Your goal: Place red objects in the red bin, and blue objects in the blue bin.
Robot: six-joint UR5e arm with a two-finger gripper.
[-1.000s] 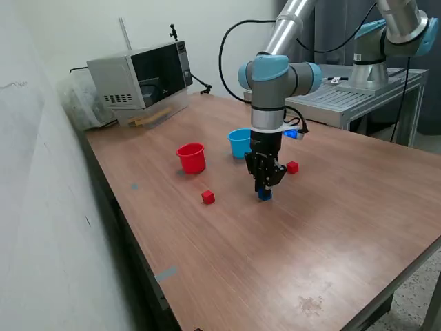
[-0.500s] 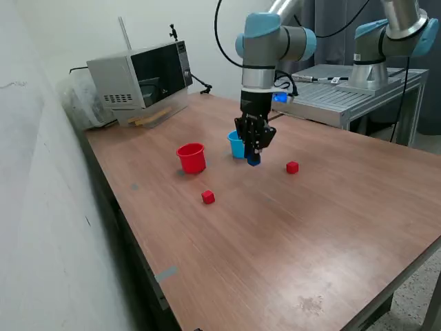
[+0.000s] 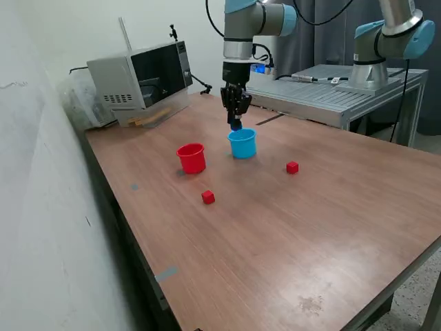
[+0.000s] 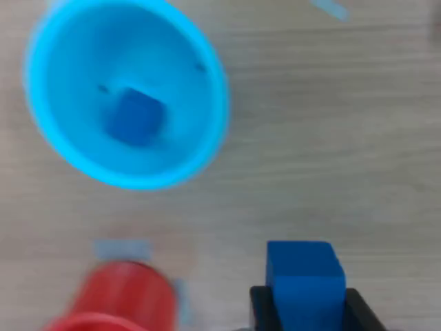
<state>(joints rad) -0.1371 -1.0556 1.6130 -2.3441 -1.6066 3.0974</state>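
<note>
Tool gripping blue cube between fingers, hanging raised over tabletop, just above light blue cup. Second blue cube lying inside that cup. Red cup standing beside it. Two red cubes sitting on tabletop, well apart.

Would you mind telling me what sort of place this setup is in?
Likely a robotics lab: a second robot arm on a metal bench, a wooden table, and a microwave beside sorting cups.
</note>
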